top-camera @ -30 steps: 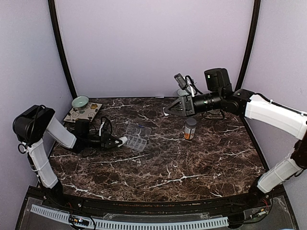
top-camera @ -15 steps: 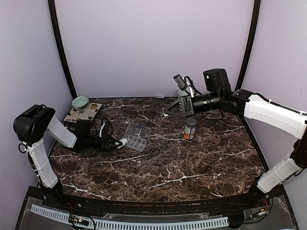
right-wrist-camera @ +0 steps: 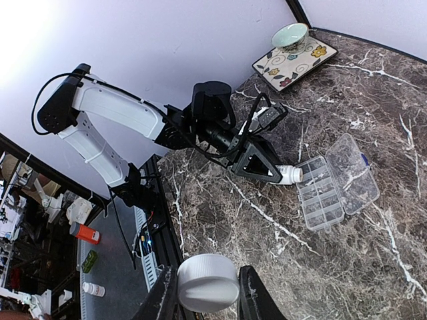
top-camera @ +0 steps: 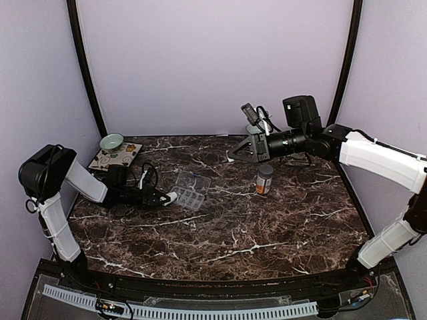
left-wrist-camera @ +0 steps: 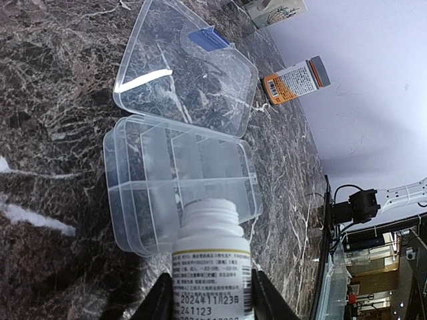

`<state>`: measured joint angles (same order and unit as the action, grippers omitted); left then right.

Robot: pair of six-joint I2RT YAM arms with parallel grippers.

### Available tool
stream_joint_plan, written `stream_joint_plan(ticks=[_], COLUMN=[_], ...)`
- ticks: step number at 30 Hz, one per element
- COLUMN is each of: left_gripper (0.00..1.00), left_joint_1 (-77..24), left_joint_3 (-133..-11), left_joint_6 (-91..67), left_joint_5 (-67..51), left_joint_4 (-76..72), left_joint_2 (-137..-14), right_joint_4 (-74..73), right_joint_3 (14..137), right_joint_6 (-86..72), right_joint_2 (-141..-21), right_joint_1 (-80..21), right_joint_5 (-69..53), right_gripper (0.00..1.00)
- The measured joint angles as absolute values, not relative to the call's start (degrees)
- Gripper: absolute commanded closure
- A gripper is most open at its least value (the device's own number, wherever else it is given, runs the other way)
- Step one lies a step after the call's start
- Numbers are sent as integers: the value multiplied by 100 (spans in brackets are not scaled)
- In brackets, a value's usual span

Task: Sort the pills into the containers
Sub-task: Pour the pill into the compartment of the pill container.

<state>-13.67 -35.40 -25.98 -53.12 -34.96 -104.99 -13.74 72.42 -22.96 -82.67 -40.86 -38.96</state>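
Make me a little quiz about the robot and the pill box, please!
1. True or false: the lid of the pill box is open.
2. What does the right pincer hold? A) a white cap B) a spoon C) a bowl
3. Fill in the gap: the left pincer holds a white ____ lying on its side, with its open mouth at the box.

Key: 1 true; 2 A; 3 bottle.
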Motion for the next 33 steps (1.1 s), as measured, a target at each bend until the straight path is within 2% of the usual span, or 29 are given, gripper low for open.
stream_joint_plan(ticks=[33], left_gripper=[100], left_joint_1=[-1378], left_joint_3=[-3828], left_joint_6=[-2237], left_joint_5=[-5133], left_joint_4=[-2598], left_joint_2=[-10315], right_joint_4=[-1328], right_joint_3=[7242], right_joint_6=[-2300], right_joint_2=[-8267], right_joint_1=[-4086], right_joint_5=[-3903], right_gripper=[96])
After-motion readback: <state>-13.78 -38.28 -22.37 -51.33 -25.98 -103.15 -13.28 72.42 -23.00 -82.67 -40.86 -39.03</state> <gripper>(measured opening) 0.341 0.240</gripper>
